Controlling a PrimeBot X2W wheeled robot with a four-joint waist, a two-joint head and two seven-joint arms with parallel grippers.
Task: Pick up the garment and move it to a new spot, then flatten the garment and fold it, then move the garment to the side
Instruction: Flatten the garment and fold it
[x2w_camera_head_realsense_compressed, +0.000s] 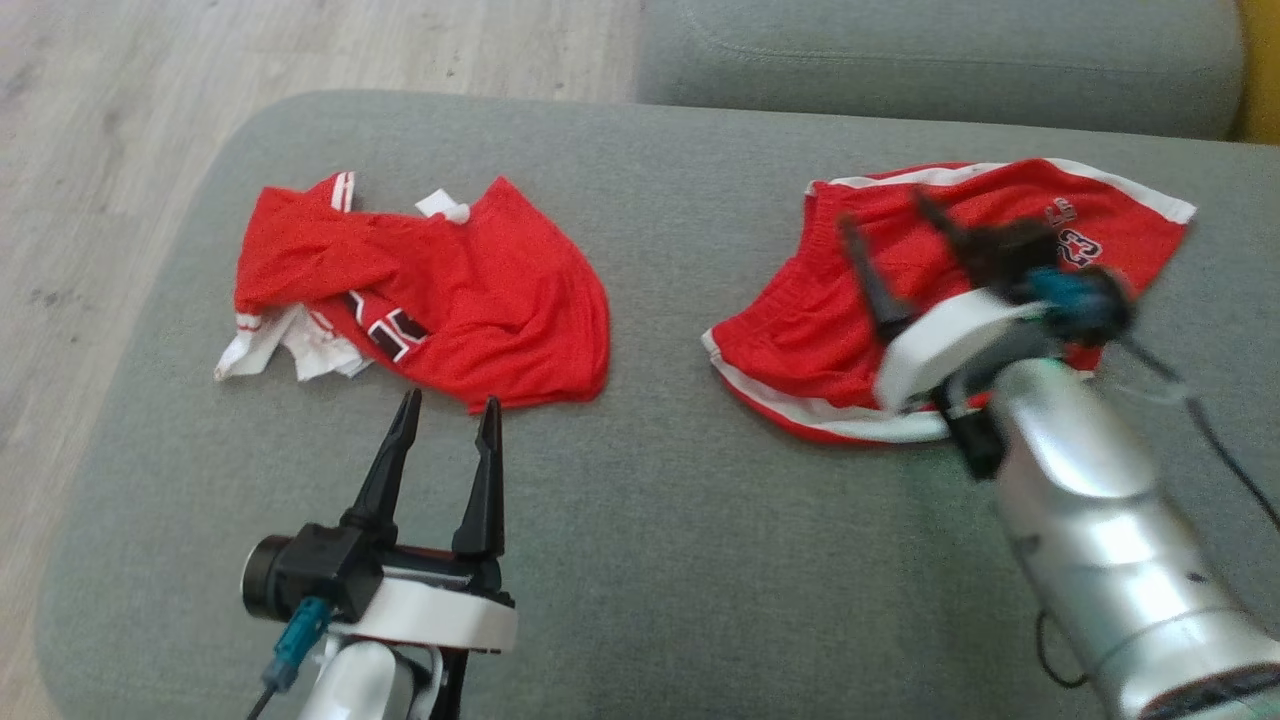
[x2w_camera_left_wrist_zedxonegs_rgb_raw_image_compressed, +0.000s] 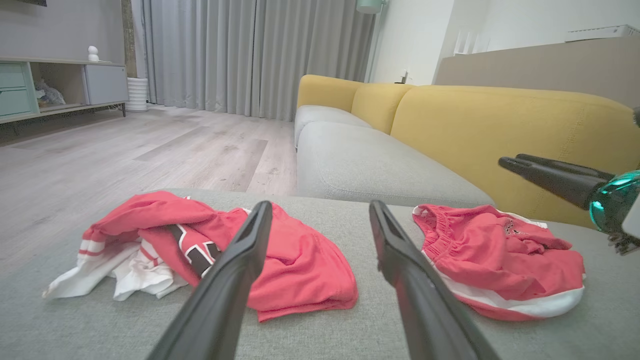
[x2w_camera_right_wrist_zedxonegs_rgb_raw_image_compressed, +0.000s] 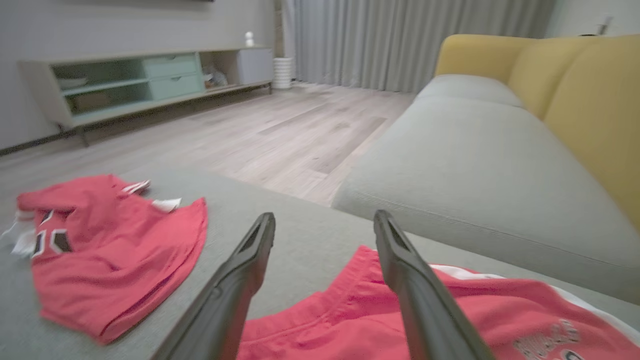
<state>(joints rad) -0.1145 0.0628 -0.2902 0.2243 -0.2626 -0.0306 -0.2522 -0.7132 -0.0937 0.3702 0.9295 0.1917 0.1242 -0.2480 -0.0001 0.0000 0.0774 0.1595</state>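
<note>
- Head view: two red pieces lie on the grey cushion (x2w_camera_head_realsense_compressed: 650, 500), well apart from each other.
- On the robot's left lies the red jersey (x2w_camera_head_realsense_compressed: 480, 300). It is crumpled, white trim spills out at its left edge and a black-and-white number shows in the folds.
- On the right lie the red shorts (x2w_camera_head_realsense_compressed: 810, 320), white band along the hem and the elastic waist towards the middle of the cushion, a printed mark near the far corner.
- The left gripper (x2w_camera_head_realsense_compressed: 450, 402) sits low, just short of the jersey's near edge. Its two dark fingers are spread apart, with nothing between them.
- The right gripper (x2w_camera_head_realsense_compressed: 884, 210) is blurred above the shorts, its fingers splayed and pointing away from the robot.
- Left wrist view: the left gripper (x2w_camera_left_wrist_zedxonegs_rgb_raw_image_compressed: 320, 206) frames the right part of the jersey (x2w_camera_left_wrist_zedxonegs_rgb_raw_image_compressed: 300, 260) and a little bare cushion beside it.
- In from the right edge pokes the right gripper (x2w_camera_left_wrist_zedxonegs_rgb_raw_image_compressed: 505, 161), up in the air and clear of the cloth, with the yellow sofa back (x2w_camera_left_wrist_zedxonegs_rgb_raw_image_compressed: 500, 120) behind it.
- Right wrist view: the right gripper (x2w_camera_right_wrist_zedxonegs_rgb_raw_image_compressed: 325, 216) has its fingers wide with only cushion between the tips, and the shorts (x2w_camera_right_wrist_zedxonegs_rgb_raw_image_compressed: 350, 310) are spread underneath.
- The jersey (x2w_camera_right_wrist_zedxonegs_rgb_raw_image_compressed: 115, 250) is off to that view's left, and pale wooden floor (x2w_camera_right_wrist_zedxonegs_rgb_raw_image_compressed: 300, 130) lies beyond the cushion's edge.
</note>
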